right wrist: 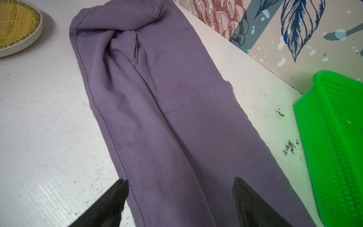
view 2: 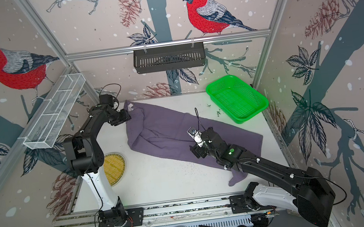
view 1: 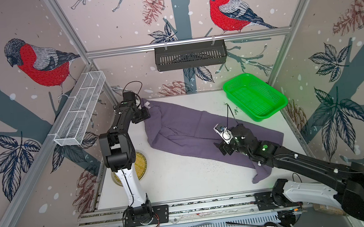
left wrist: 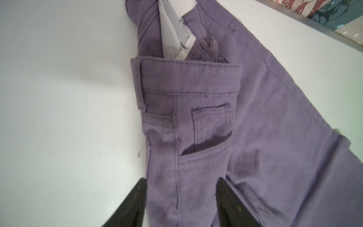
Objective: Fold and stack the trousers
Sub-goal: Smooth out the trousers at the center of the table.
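Note:
The purple-grey trousers (view 1: 189, 127) (view 2: 166, 129) lie slantwise on the white table, waist at the back left and leg ends at the front right. One leg end (view 1: 261, 175) is bunched under the right arm. My left gripper (view 1: 145, 115) (left wrist: 181, 183) is open beside the waist, its fingers standing apart over the pocket area (left wrist: 208, 133). A pale label (left wrist: 172, 39) shows inside the waistband. My right gripper (view 1: 223, 149) (right wrist: 180, 182) is open well above the middle of the legs (right wrist: 157, 98), and nothing is pinched in it.
A green basket (view 1: 256, 96) (right wrist: 334, 137) stands at the back right, close to the trousers. A round woven plate (view 1: 141, 165) (right wrist: 15, 25) lies at the left behind the left arm. A white wire basket (view 1: 80, 111) and a black basket (view 1: 190, 54) hang on the walls.

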